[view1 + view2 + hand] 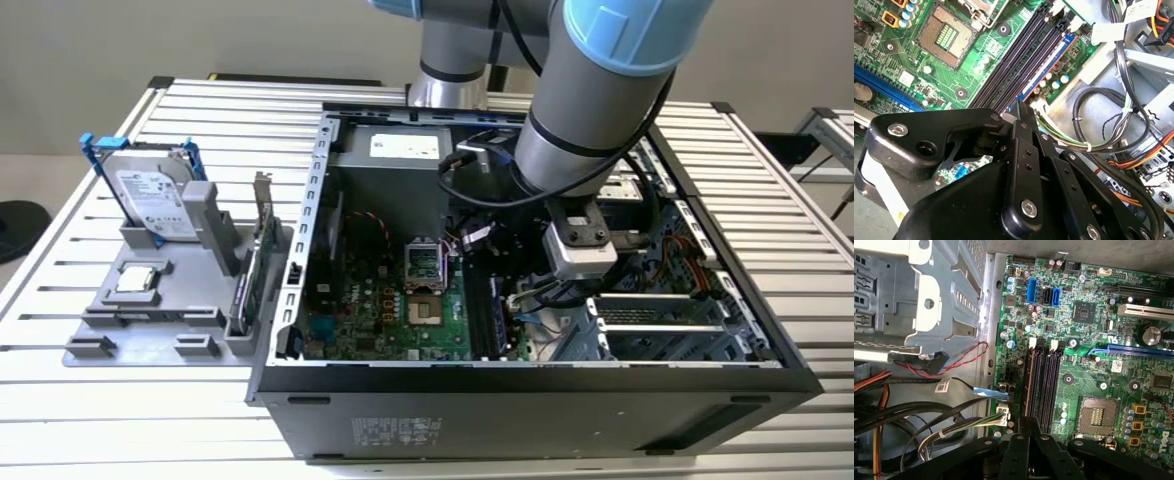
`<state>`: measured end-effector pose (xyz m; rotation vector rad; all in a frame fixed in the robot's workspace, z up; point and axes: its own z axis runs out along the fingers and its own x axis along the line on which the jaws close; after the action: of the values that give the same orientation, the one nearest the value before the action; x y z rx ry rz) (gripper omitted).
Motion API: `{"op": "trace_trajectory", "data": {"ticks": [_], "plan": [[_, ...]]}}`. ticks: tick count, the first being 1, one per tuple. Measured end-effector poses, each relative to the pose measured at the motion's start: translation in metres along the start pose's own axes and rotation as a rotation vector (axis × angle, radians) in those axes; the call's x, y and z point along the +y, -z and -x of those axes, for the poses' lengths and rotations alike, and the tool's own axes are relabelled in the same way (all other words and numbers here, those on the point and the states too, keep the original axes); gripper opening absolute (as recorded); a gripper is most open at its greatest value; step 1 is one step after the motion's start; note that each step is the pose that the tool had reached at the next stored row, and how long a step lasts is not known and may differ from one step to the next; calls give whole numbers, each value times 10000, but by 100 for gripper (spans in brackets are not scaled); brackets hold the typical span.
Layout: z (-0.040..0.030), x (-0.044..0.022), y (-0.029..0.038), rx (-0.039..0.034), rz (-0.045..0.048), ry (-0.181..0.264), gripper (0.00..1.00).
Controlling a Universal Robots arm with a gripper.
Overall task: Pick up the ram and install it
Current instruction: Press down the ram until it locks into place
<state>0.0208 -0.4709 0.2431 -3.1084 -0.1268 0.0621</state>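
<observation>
— Where was the long, thin, dark ram (1028, 385)?
— Seemingly edge-on in the green motherboard's (1089, 370) outermost slot, under the black gripper (1027, 426), which was pressed together; whether it was pinching the ram, I couldn't tell.

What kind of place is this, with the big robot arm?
Probably a robot lab or test bench: an open computer case lies on a slatted metal table, beside a grey holder of spare parts, with the arm's tool inside it.

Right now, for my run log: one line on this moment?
black gripper | at black memory slots | green motherboard | inside open computer case
</observation>
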Motion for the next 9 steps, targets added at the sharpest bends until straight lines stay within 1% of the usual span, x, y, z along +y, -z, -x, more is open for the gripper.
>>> {"op": "trace_trajectory", "data": {"ticks": [4, 9], "plan": [[5, -5, 0, -2, 3, 64, 0], [5, -5, 0, -29, 37, 941, 0]]}}
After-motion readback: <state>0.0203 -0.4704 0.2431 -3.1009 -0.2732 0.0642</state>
